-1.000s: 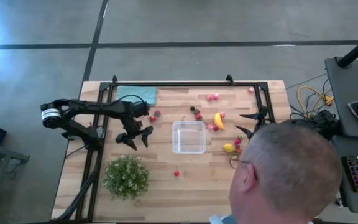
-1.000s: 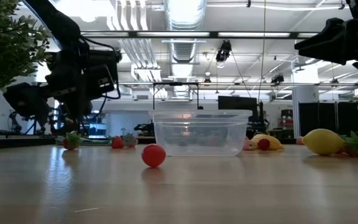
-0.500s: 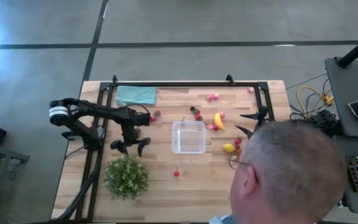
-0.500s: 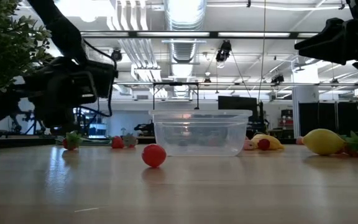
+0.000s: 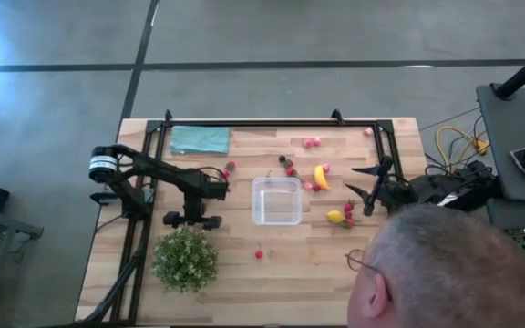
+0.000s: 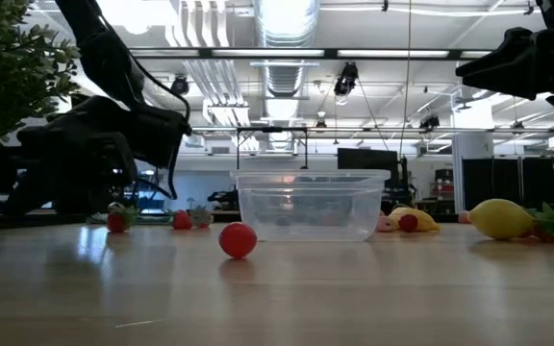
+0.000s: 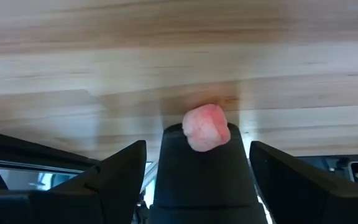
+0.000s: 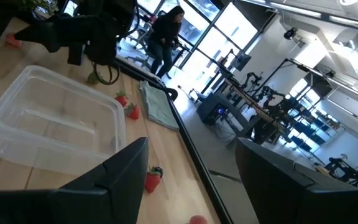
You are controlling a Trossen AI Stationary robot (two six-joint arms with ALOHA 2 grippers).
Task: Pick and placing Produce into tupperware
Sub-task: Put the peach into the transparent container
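The clear square tupperware (image 5: 276, 200) stands mid-table, see-through and with nothing inside; the left gripper (image 5: 190, 220) hangs open beside the green plant (image 5: 185, 259), right gripper (image 5: 365, 189) open near the lemon (image 5: 335, 216)

Bright overall. High view: blue-white glare on the floor far left of the table (image 5: 272, 264), the person's head (image 5: 454, 269) by the table's right corner soft, out of focus. Low view: ceiling lights blown out above the tupperware (image 6: 311, 205), arms backlit to near-silhouettes, faint reflections on the table. Left wrist view: pink piece (image 7: 206, 127) blurry, too close. Right wrist view: windows beyond the tupperware overexposed, bkgd hazy.
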